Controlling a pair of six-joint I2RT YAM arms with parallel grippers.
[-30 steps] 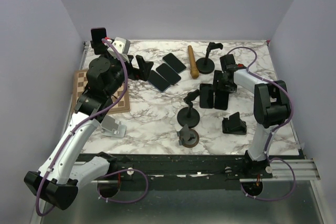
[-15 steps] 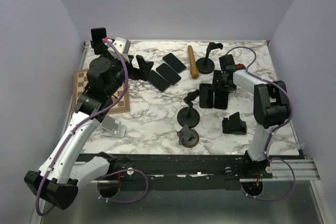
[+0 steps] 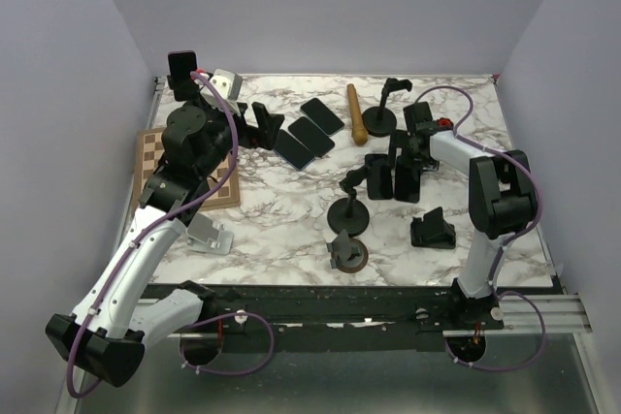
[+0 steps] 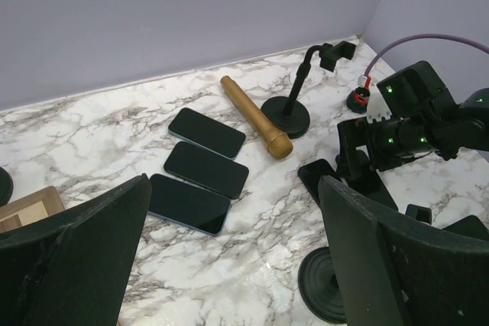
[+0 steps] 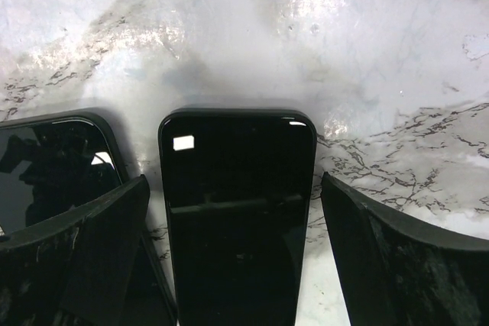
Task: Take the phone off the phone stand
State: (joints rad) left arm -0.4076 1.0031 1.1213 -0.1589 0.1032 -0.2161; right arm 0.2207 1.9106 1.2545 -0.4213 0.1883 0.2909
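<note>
Right claw (image 5: pixel 233 196) hung low over the tabletop with its jaws spread wide, gripping nothing. Directly beneath it, between the two fingers (image 5: pixel 92 242), a black phone (image 5: pixel 237 219) lay flat and screen up, with a thin sliver of marble showing between it and each finger. A second phone (image 5: pixel 53 166) lay just beyond one finger, parallel to the first. From above, a gooseneck phone stand (image 3: pixel 348 203) stood near this claw, on the side toward the arm bases.

Left claw (image 4: pixel 233 188) was raised above the table, well apart from the right one, also wide open and empty. Below it lay three dark phones (image 4: pixel 206 169) in a row, with a wooden handle (image 4: pixel 256 116) beyond them.

White, grey-veined marble formed the tabletop (image 3: pixel 281 210). Plain pale lavender walls (image 3: pixel 340 7) closed it in on three sides.
</note>
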